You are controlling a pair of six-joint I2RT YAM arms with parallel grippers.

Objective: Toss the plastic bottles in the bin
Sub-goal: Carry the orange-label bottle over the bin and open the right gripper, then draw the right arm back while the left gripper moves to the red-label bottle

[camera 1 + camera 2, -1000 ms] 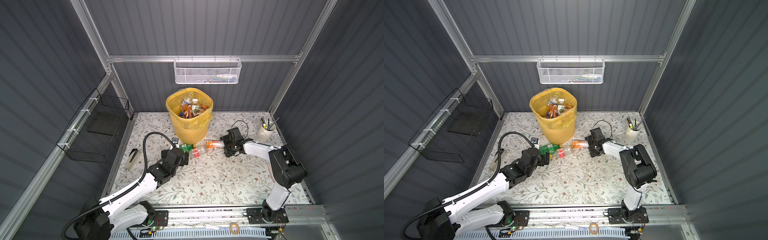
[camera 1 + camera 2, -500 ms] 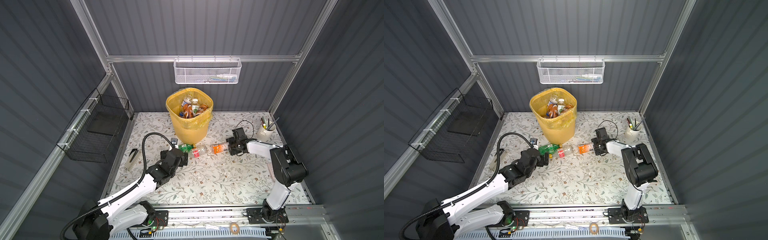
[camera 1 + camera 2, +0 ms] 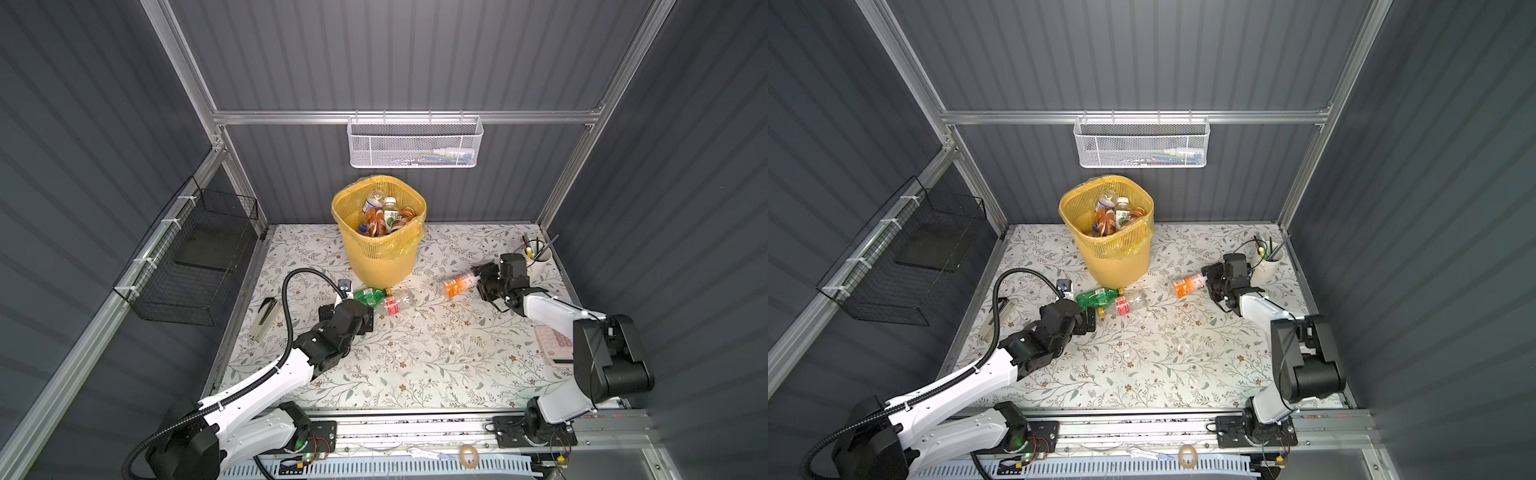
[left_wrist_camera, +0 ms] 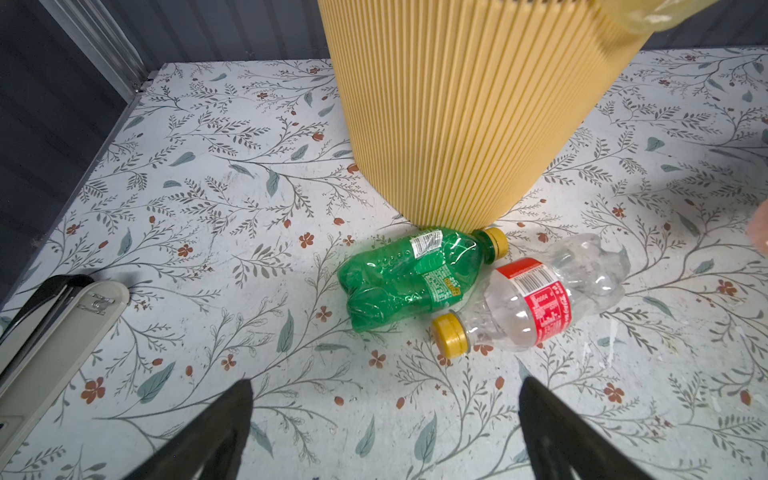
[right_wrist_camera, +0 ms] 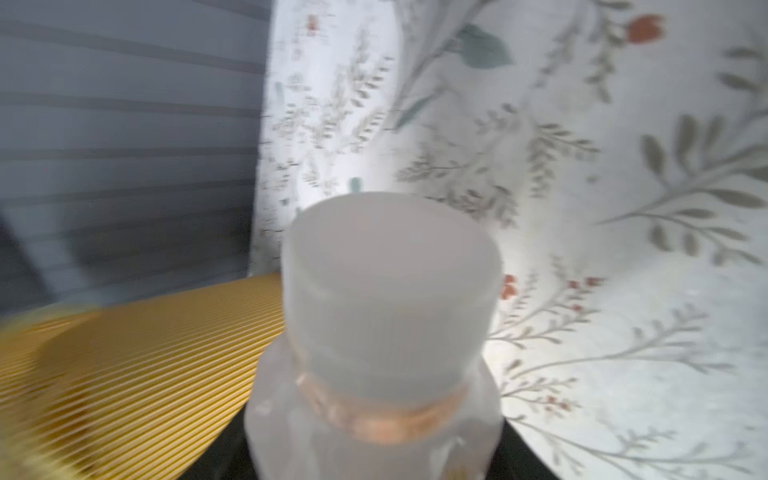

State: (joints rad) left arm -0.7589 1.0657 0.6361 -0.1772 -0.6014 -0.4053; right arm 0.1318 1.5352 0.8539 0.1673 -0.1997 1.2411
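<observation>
The yellow lattice bin stands at the back centre with several plastic bottles inside. At its foot lie a green bottle and a clear red-labelled bottle, both with yellow caps. My left gripper is open just in front of them, touching neither. My right gripper is shut on the neck end of an orange-labelled bottle, whose white cap fills the right wrist view.
A white cup of pens stands just behind the right gripper. A grey stapler lies at the left edge. A pink keypad lies under the right arm. Wire baskets hang on the walls.
My right gripper closed on the orange-labelled bottle and drew it to the right, away from the bin and the other two bottles. The left arm has barely moved.
</observation>
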